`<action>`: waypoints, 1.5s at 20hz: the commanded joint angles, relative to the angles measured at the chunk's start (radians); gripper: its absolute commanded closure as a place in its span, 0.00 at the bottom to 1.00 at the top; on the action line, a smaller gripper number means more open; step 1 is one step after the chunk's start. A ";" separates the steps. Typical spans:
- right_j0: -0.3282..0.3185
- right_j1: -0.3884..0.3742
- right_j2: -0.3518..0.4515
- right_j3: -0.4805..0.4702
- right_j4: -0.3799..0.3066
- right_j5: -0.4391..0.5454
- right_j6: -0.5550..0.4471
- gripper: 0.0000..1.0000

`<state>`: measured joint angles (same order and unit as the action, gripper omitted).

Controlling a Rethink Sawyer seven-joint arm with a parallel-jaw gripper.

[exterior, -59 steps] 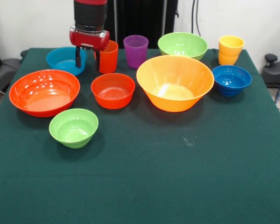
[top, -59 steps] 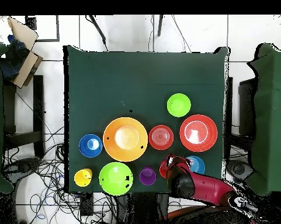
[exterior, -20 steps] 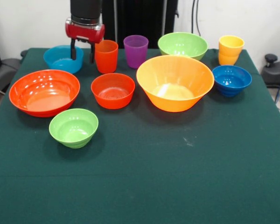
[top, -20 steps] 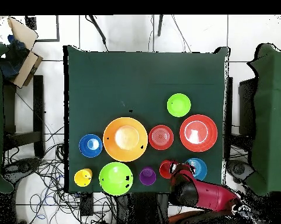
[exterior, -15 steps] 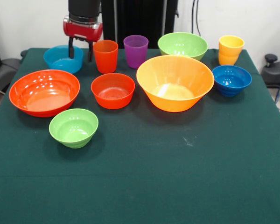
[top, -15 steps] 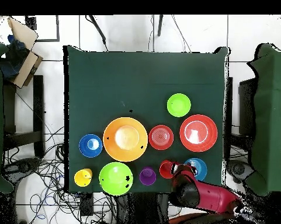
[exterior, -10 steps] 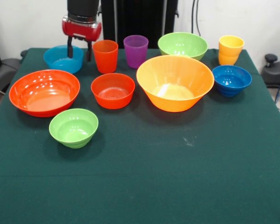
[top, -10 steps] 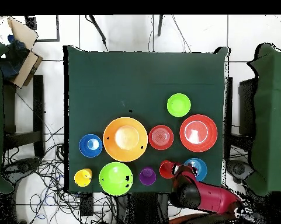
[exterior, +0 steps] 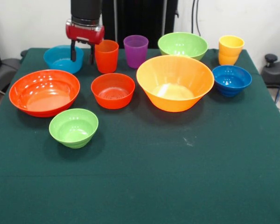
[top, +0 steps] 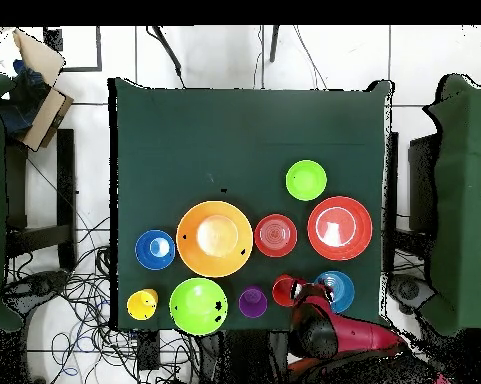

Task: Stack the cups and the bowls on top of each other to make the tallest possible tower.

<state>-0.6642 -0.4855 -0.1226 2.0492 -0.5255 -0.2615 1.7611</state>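
Sitting loose and unstacked, every piece is waiting on the green cloth [exterior: 144,182]: left to right in front view, large red-orange bowl [exterior: 44,92], light blue bowl [exterior: 60,58], small green bowl [exterior: 73,127]. Gripper [exterior: 82,59] is hanging between the blue bowl and the orange-red cup [exterior: 107,56], jaws spread, holding nothing; likely lining up on that cup. Continuing right: medium red bowl [exterior: 113,90], purple cup [exterior: 136,50], yellow-orange bowl [exterior: 175,82], large green bowl [exterior: 183,45], dark blue bowl [exterior: 231,80], yellow cup [exterior: 230,50]. No tower is standing yet. White wall is backing the table; overhead is showing tiled floor, cables.
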 commanded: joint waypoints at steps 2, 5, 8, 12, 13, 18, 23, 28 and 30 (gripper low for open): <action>0.049 0.082 0.043 -0.037 -0.009 -0.075 0.136 0.00; 0.047 0.094 0.037 -0.045 -0.014 -0.085 0.130 0.00; 0.050 0.104 0.021 -0.049 -0.014 -0.100 0.123 0.00; 0.061 0.112 -0.007 -0.053 -0.005 -0.124 0.121 0.00; 0.061 0.112 -0.007 -0.055 -0.005 -0.123 0.120 0.00; 0.070 0.115 -0.007 -0.060 0.005 -0.124 0.126 0.00; 0.080 0.103 -0.015 -0.070 0.011 -0.092 0.119 0.00; 0.075 0.102 -0.005 -0.083 0.003 -0.084 0.117 0.00; 0.072 0.110 0.003 -0.089 0.001 -0.087 0.118 0.00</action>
<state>-0.6170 -0.4116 -0.1968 2.0487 -0.5250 -0.3735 1.7611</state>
